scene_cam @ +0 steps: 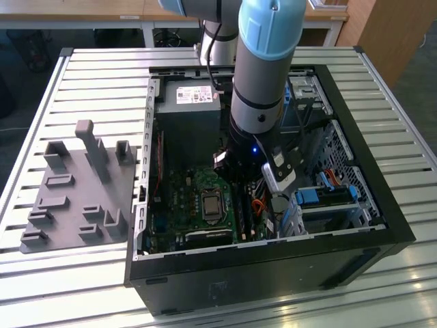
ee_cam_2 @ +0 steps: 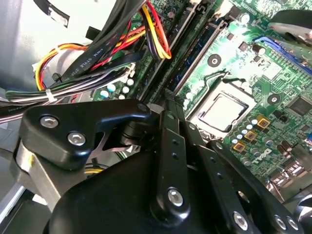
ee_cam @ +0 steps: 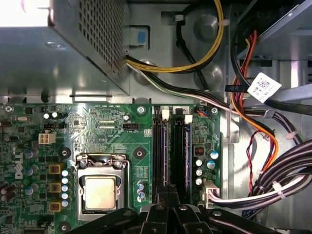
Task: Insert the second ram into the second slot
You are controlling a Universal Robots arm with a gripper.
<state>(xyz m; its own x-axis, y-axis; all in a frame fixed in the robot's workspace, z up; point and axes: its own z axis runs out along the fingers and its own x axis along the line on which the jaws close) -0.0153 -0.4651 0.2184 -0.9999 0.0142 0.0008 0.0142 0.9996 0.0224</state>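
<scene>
Arm is lowered into the open computer case [scene_cam: 382,198], which lies on its side on a slatted table [scene_cam: 89,75]. In the exterior view the gripper [scene_cam: 235,179] sits low over the motherboard [scene_cam: 177,198], just on the exterior view's right of the CPU socket [scene_cam: 210,205].

In the first wrist view two parallel memory slots [ee_cam: 171,151] run up the board beside the CPU socket [ee_cam: 100,192]. Each slot appears to carry a dark stick; the second ram [ee_cam: 184,153] seems to lie in the slot nearer the capacitors [ee_cam: 204,165], though I cannot tell whether it is fully seated. The gripper [ee_cam: 168,204] is directly over the near end of these slots, its black fingers [ee_cam: 161,214] drawn close together; the fingertips look closed or nearly so, and whether they grip the stick's edge cannot be told.

Surroundings: power supply [scene_cam: 188,109] beyond the slots; bundled cables [ee_cam: 253,146] in orange, yellow, red, black and white crowd the side by the capacitors, one bearing a white tag [ee_cam: 263,87]. Bright-blue drive brackets [scene_cam: 324,197] stand on the exterior view's right. A grey fixture plate [scene_cam: 75,191] rests on the table outside the case.
</scene>
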